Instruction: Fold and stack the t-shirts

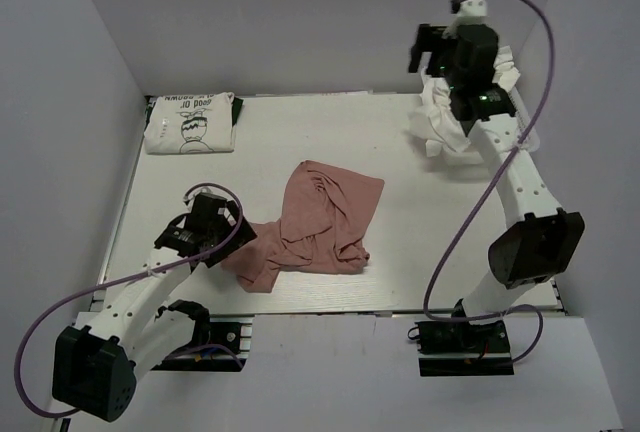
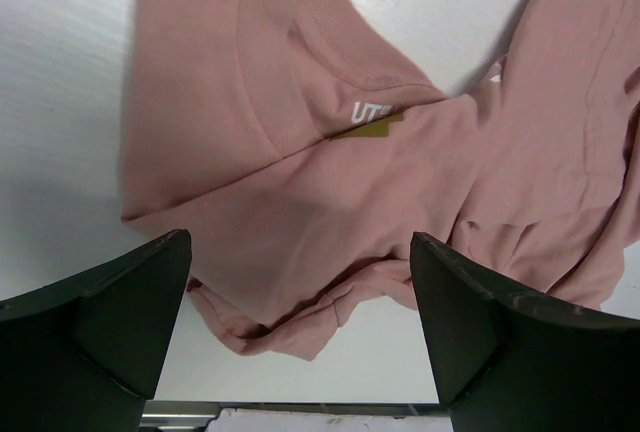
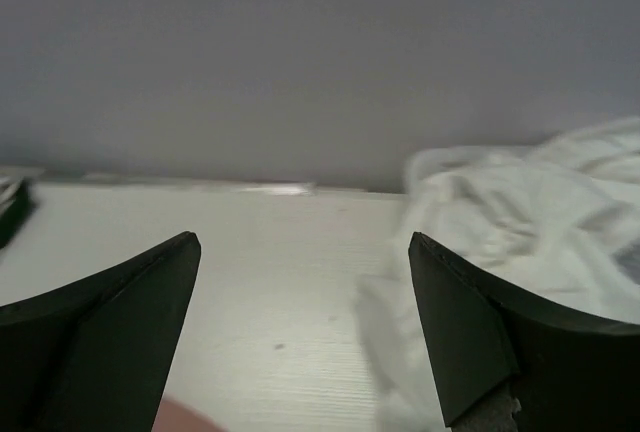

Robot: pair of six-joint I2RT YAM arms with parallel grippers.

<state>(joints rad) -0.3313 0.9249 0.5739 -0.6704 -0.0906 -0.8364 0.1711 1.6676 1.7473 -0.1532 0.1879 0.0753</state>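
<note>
Pink tee point(image 1: 325, 217) crumpled centre; printed tee point(image 1: 190, 124) folded far-left; white heap point(image 1: 445, 147) far-right.

On the table point(image 1: 420, 242), a crumpled t-shirt point(image 1: 325, 217) lies centrally, a folded t-shirt point(image 1: 190, 124) back-left, a t-shirt heap point(image 1: 440, 142) back-right.

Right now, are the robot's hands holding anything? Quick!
Left gripper: open, empty, over the pink shirt.
Right gripper: open, empty, near the white shirt pile.

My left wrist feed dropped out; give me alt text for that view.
A crumpled dusty pink t-shirt lies on the white table, neck label showing, framed between the left arm's open jaws. Nothing is gripped.
</note>
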